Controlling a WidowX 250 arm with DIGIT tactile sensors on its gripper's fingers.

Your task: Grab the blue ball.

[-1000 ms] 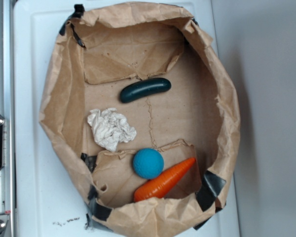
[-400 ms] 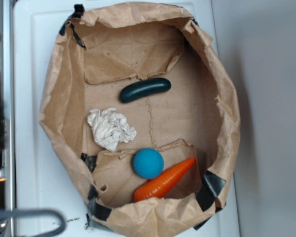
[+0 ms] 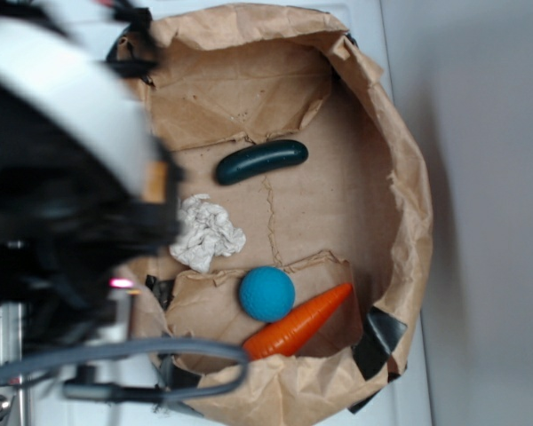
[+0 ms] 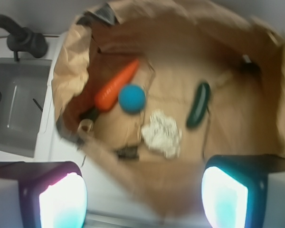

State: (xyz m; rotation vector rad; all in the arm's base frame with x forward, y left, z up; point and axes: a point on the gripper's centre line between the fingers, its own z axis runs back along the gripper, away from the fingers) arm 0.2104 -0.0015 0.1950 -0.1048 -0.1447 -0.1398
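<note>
The blue ball (image 3: pixel 266 294) lies on the floor of a brown paper bag (image 3: pixel 400 160), touching an orange carrot (image 3: pixel 298 324). In the wrist view the ball (image 4: pixel 132 99) sits left of centre beside the carrot (image 4: pixel 115 86). My arm fills the left of the exterior view as a large blur. My gripper (image 4: pixel 142 202) is open and empty, its two lit pads wide apart above the near rim of the bag, well short of the ball.
A dark green cucumber (image 3: pixel 261 161) lies at the far side of the bag floor and a white crumpled paper wad (image 3: pixel 202 232) lies left of the ball. The bag walls stand up all round. A grey sink (image 4: pixel 16 107) is to the left in the wrist view.
My arm has swung in from the left edge and now covers the left of the exterior view. The objects in the bag have not moved.
</note>
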